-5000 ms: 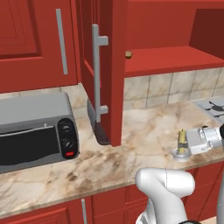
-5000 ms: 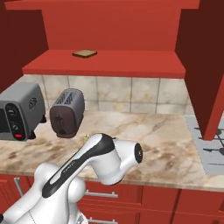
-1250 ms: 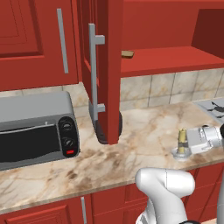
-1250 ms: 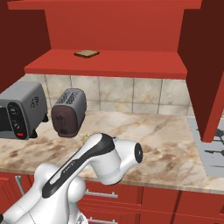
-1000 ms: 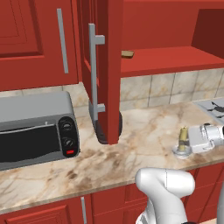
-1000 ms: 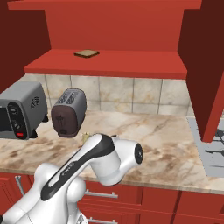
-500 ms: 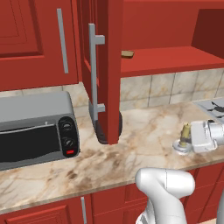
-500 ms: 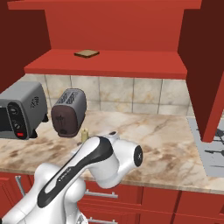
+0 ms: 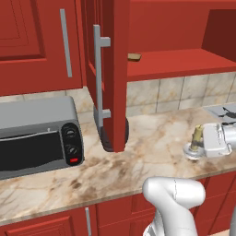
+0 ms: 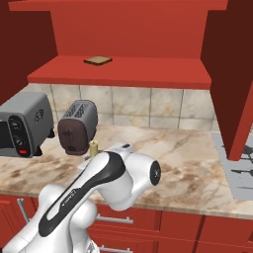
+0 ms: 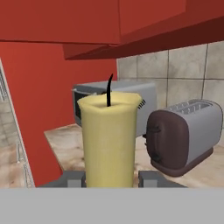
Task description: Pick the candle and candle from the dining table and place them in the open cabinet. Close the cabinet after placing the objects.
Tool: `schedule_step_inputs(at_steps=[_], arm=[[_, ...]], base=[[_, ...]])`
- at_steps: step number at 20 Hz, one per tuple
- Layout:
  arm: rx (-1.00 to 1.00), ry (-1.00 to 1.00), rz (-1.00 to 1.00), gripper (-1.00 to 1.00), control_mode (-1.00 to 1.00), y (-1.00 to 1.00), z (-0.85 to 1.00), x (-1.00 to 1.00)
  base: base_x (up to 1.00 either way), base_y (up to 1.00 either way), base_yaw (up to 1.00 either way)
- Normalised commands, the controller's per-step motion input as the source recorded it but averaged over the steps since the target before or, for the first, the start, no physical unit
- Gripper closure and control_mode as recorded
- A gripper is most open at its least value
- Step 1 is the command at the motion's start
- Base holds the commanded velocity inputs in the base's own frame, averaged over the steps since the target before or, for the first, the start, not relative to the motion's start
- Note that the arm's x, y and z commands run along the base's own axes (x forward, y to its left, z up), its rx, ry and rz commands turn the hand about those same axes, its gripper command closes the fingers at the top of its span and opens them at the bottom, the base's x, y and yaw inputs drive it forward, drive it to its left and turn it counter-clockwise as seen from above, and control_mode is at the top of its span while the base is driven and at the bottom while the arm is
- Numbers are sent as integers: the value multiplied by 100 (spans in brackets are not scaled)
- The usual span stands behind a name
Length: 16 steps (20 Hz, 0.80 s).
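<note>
Left base view: the hand (image 9: 203, 144) is seen low over the marbled counter (image 9: 152, 143) at the right edge, closed around the slim olive-gold candle (image 9: 197, 137), which stands upright on its clear round dish (image 9: 192, 152); whether the dish is touching the stone cannot be told. From the hand view the candle (image 11: 109, 140) is shown with its black wick well above the two dark fingertips (image 11: 73, 179), which are pressed against its sides. Behind it a dark toaster (image 11: 183, 135) and a grey toaster oven (image 11: 94, 98) are found. The red wall cabinet (image 9: 179, 64) is open, its door (image 9: 115, 73) swung out edge-on, and a flat brown slab (image 10: 98, 61) is lying on the inner shelf (image 10: 148, 71). In the right base view only the candle's top (image 10: 93, 146) is visible, beside the toaster (image 10: 76, 127).
</note>
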Motion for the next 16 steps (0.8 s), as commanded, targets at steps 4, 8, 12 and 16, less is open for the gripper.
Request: schedule_step_inputs(at_steps=[4, 8, 12, 16], arm=[[0, 0, 0, 100, -100, 0, 18, -7], [0, -1, 0, 100, -100, 0, 16, -12], [0, -3, 0, 100, -100, 0, 15, -12], [0, 0, -3, 100, -100, 0, 15, -7]], base=[[0, 0, 0], [0, 0, 0], [0, 0, 0], [0, 0, 0]])
